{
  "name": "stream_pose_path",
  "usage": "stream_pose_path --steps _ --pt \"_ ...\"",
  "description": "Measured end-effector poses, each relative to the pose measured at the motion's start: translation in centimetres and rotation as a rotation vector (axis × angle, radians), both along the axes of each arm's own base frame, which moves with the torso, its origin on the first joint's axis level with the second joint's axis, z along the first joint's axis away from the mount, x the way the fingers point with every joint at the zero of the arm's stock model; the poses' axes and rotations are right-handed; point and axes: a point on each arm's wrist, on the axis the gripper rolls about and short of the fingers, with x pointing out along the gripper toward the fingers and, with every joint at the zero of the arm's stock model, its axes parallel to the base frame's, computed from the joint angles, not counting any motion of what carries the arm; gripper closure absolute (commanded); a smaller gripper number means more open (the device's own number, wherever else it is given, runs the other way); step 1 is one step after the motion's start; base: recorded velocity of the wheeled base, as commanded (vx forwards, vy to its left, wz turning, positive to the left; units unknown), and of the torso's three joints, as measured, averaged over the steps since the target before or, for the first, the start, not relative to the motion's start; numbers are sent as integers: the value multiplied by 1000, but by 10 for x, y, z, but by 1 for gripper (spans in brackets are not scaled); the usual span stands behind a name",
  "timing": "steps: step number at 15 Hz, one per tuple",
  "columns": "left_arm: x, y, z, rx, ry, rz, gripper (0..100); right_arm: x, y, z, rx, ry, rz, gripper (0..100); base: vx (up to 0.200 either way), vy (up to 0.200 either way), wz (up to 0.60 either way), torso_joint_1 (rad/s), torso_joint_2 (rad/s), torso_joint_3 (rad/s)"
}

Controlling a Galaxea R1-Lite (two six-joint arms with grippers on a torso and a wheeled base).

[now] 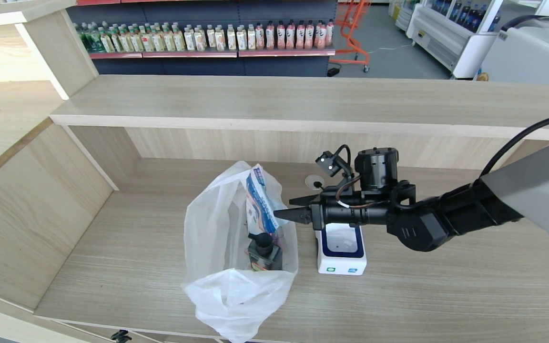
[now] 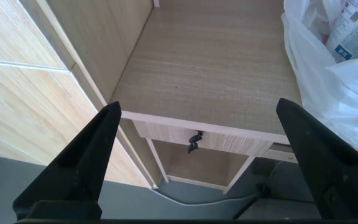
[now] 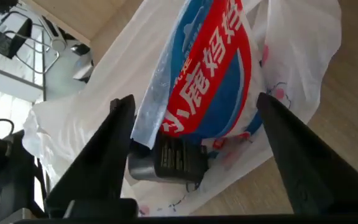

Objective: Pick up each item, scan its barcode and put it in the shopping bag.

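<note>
A white plastic shopping bag [image 1: 236, 267] stands open on the wooden counter. Inside it sit a blue, red and white packet [image 1: 260, 197] [image 3: 210, 81] and a dark bottle with a black cap [image 1: 264, 250] [image 3: 169, 160]. My right gripper [image 1: 289, 208] [image 3: 191, 149] is open and empty, held level just beside the bag's right rim, above the barcode scanner [image 1: 341, 250]. My left gripper [image 2: 197, 162] is open and empty, raised above counter height in front of the counter's near edge, with the bag [image 2: 334, 68] off to one side.
The white and blue scanner stands right of the bag. A raised wooden ledge [image 1: 303, 102] runs behind the counter and a side wall [image 1: 31, 209] closes its left. A small black latch [image 2: 194, 142] hangs under the counter's front edge. Store shelves with bottles stand far behind.
</note>
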Motion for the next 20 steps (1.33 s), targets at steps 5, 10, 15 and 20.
stream_pose_path --steps 5,10,15,20 --pt "0 0 0 0 0 0 0 -29 -11 55 141 101 -29 0 0 0 0 0 0 0" --pt "0 0 0 0 0 1 0 -98 -105 94 139 -26 -184 0 0 0 0 0 0 0" --pt "0 0 0 0 0 0 0 -226 -197 70 -61 -196 -722 0 0 0 0 0 0 0" --pt "0 0 0 0 0 0 0 -345 -212 -8 -139 -288 -1017 0 0 0 0 0 0 0"
